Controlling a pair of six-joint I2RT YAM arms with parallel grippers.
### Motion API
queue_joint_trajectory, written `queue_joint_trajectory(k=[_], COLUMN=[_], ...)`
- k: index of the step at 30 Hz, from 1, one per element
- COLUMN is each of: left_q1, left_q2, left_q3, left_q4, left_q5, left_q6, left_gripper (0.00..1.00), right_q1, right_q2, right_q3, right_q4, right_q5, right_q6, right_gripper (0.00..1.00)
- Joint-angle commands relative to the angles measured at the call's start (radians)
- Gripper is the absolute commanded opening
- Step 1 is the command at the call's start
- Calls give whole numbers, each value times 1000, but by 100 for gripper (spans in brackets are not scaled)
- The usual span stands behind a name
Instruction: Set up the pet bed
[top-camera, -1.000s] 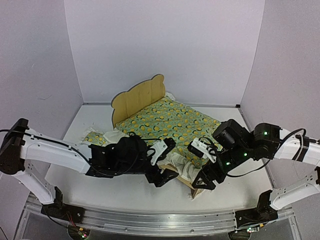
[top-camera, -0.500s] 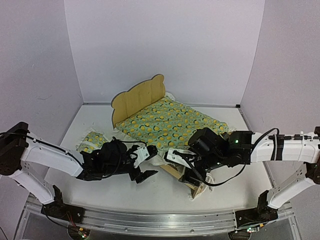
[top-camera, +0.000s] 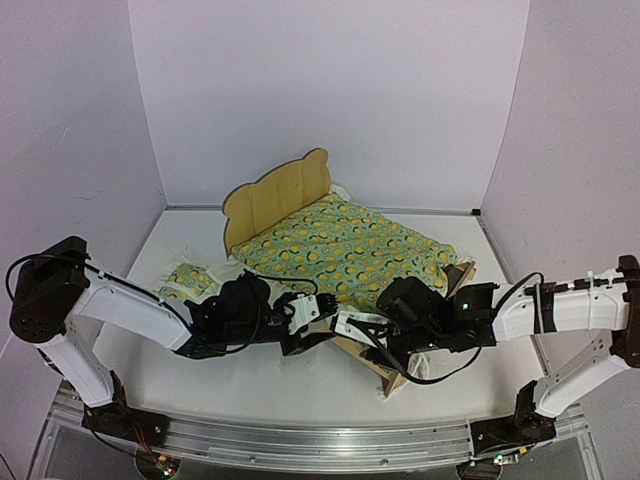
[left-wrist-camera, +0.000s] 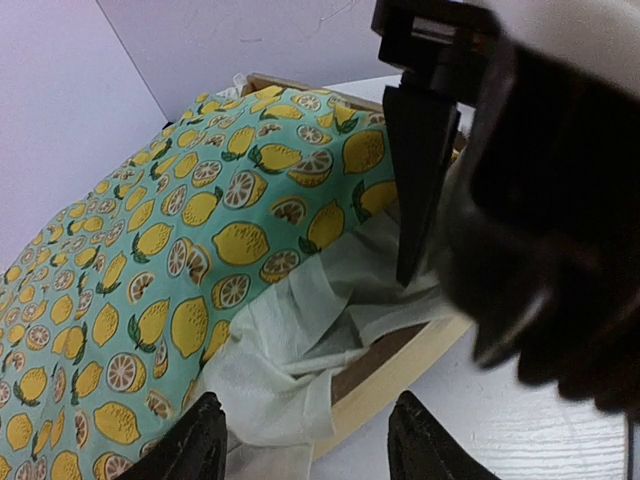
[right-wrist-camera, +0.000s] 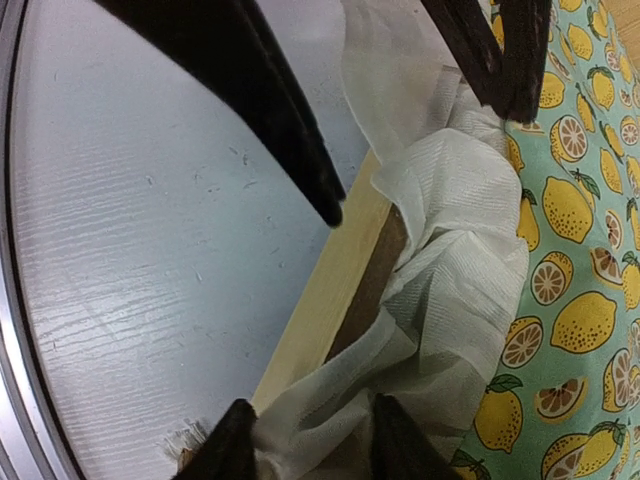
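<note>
The pet bed (top-camera: 276, 196) stands mid-table with its eared plywood headboard at the back left. A lemon-print quilt (top-camera: 340, 248) covers it. Its white ruffle (left-wrist-camera: 300, 340) hangs over the near wooden rail (left-wrist-camera: 405, 372), and a strip of dark base panel (right-wrist-camera: 372, 280) shows. My left gripper (top-camera: 318, 312) (left-wrist-camera: 315, 445) is open, its fingers straddling the ruffle and rail. My right gripper (top-camera: 352, 325) (right-wrist-camera: 315, 450) faces it close by. It is open, with loose ruffle (right-wrist-camera: 440, 290) bunched between its fingers. The matching pillow (top-camera: 186, 281) lies left of the bed.
White walls close in the table at the back and both sides. A metal rail (top-camera: 300, 440) runs along the near edge by the arm bases. The two grippers' fingers nearly meet over the bed's near rail. Bare tabletop (right-wrist-camera: 140, 200) lies in front of the bed.
Both grippers have come in low to the bed's near rail, the right one moving left toward the left one. Both sets of jaws have narrowed around the ruffle.
</note>
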Motion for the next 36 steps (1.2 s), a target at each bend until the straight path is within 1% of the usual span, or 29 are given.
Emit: queue_joint_trajectory(k=[1, 2, 4, 5, 6, 8, 11, 13, 14, 15, 16, 19, 24, 25, 27, 28, 31, 33, 34, 36], left_q1=[-2, -2, -2, -2, -2, -2, -2, -1, -2, -1, -1, 0, 2, 2, 2, 2, 2, 2, 2, 2], left_q2=[55, 66, 87, 95, 99, 97, 86, 77, 74, 72, 73, 97, 128, 130, 134, 133, 125, 95, 78, 29], left_q3=[76, 81, 90, 95, 93, 88, 75, 77, 78, 78, 78, 85, 89, 88, 94, 94, 101, 87, 75, 43], left_q4=[76, 75, 74, 75, 74, 71, 54, 20, 6, -7, -17, -46, -56, -56, -56, -55, -53, -52, -52, -54], left_q5=[74, 75, 76, 74, 73, 63, 46, 59, 75, 85, 95, 92, 51, 38, 4, -16, -102, -131, -135, -141], left_q6=[-3, -1, 7, 10, 13, 18, 36, 42, 41, 40, 43, 52, 58, 56, 51, 54, 48, 43, 46, 36], left_gripper=[52, 51, 49, 47, 46, 43, 42, 46, 51, 55, 56, 57, 55, 52, 43, 40, 20, 7, 4, 2], right_q1=[5, 4, 5, 4, 4, 5, 4, 4, 4, 4, 4, 4, 3, 3, 5, 4, 3, 4, 4, 4], right_q2=[-50, -60, -73, -76, -79, -86, -106, -126, -135, -141, -148, -173, -186, -190, -190, -188, -179, -174, -173, -172], right_q3=[5, 5, 9, 13, 16, 18, 23, 27, 31, 38, 46, 48, 64, 65, 68, 71, 79, 77, 79, 83], right_q4=[60, 54, 42, 35, 28, 18, 8, 8, 8, 8, 8, 8, 5, 5, 5, 5, 5, 5, 4, -1], right_q5=[9, -6, -29, -38, -51, -69, -79, -89, -91, -103, -117, -143, -131, -135, -137, -132, -130, -123, -123, -129], right_q6=[39, 44, 64, 74, 84, 107, 142, 172, 191, 209, 226, 255, 291, 294, 295, 297, 297, 299, 306, 325], right_gripper=[31, 27, 17, 3, 0, 0, 0, 0, 0, 0, 0, 0, 0, 0, 0, 0, 0, 0, 0, 0])
